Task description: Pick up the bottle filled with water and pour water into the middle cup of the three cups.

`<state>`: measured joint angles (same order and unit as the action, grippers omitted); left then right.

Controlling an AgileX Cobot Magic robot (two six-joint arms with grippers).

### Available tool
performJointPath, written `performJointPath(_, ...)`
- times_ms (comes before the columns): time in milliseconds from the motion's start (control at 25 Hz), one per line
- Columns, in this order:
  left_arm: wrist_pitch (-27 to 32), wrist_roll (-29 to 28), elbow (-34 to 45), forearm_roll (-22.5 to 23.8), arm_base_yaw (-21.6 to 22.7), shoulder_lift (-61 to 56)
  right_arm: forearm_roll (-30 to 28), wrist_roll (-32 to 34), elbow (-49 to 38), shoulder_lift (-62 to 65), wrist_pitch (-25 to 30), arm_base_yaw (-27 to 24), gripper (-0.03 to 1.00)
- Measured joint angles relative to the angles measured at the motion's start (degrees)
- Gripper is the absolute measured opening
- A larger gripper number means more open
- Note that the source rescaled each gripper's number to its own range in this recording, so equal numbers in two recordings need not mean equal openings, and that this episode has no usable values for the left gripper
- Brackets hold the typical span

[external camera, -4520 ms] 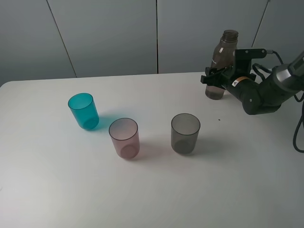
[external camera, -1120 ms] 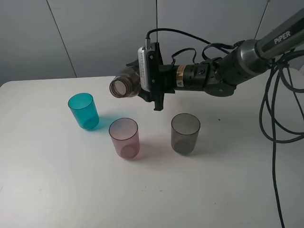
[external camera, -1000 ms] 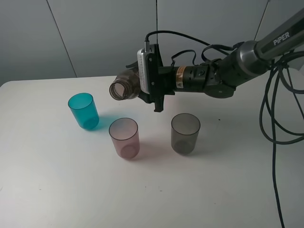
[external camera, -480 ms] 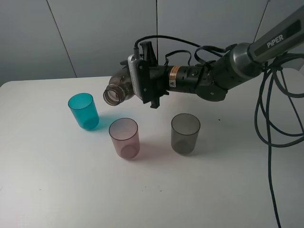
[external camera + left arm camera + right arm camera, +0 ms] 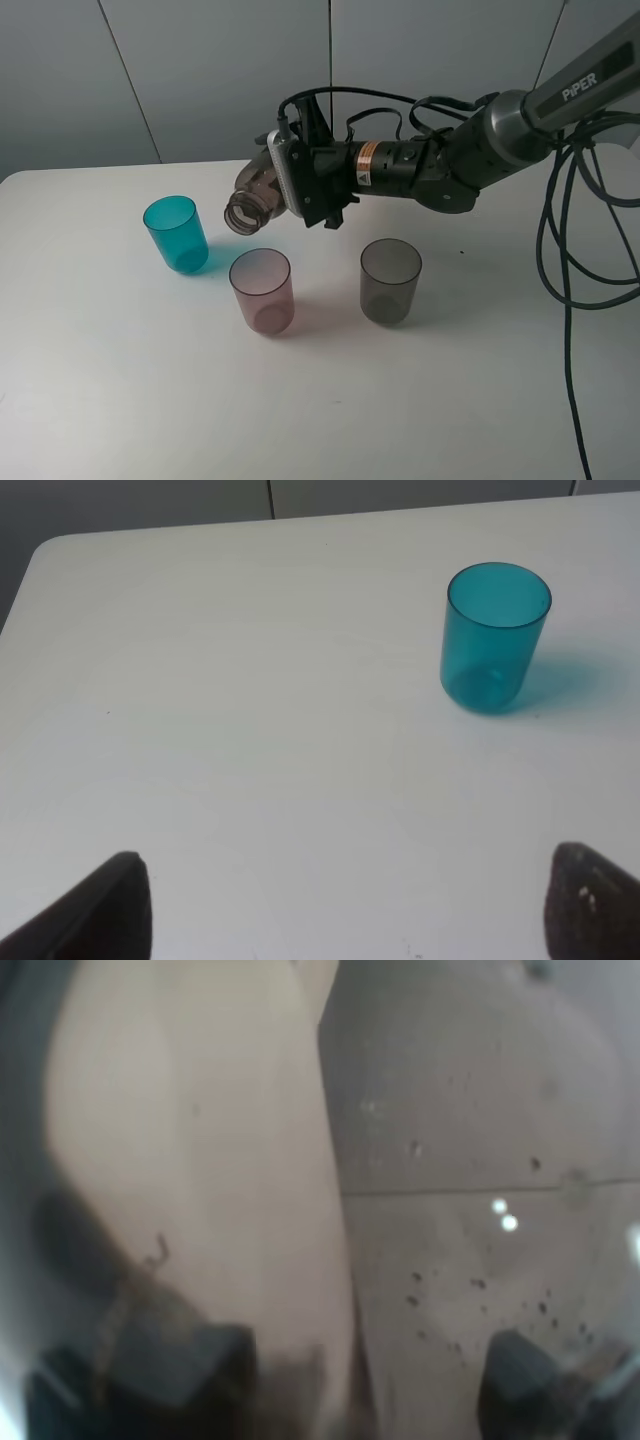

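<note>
Exterior high view has the right jaws clamped around the body of the bottle point(image 5: 252, 198), a slim, smoky grey-brown translucent plastic vessel held in the air. It is tipped past level, so its narrow threaded open mouth points down toward the middle cup point(image 5: 262, 291), above and apart from that rim. That cup is a plain, handleless pale pink translucent tumbler standing upright on the smooth white tabletop point(image 5: 120, 390), between a teal tumbler point(image 5: 177, 234) and a smoky grey tumbler point(image 5: 390, 281) of the same shape, while the left jaws stand wide apart, their dark fingertips point(image 5: 112, 910) over bare tabletop.
</note>
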<state>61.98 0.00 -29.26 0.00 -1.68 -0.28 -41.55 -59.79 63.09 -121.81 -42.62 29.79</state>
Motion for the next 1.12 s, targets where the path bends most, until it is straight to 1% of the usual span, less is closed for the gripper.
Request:
performJointPath(200, 0.00, 0.00, 0.00, 0.00, 0.00, 0.00, -1.23, -0.62, 0.00, 0.00, 0.00, 0.00, 0.00)
performJointPath(480, 0.00, 0.00, 0.00, 0.00, 0.00, 0.00, -2.91, -4.56, 0.00, 0.00, 0.00, 0.00, 0.00)
performJointPath(720, 0.00, 0.00, 0.00, 0.00, 0.00, 0.00, -2.91, -7.89, 0.00, 0.00, 0.00, 0.00, 0.00)
performJointPath(1120, 0.00, 0.00, 0.00, 0.00, 0.00, 0.00, -2.91, -10.46, 0.00, 0.00, 0.55, -0.70, 0.00)
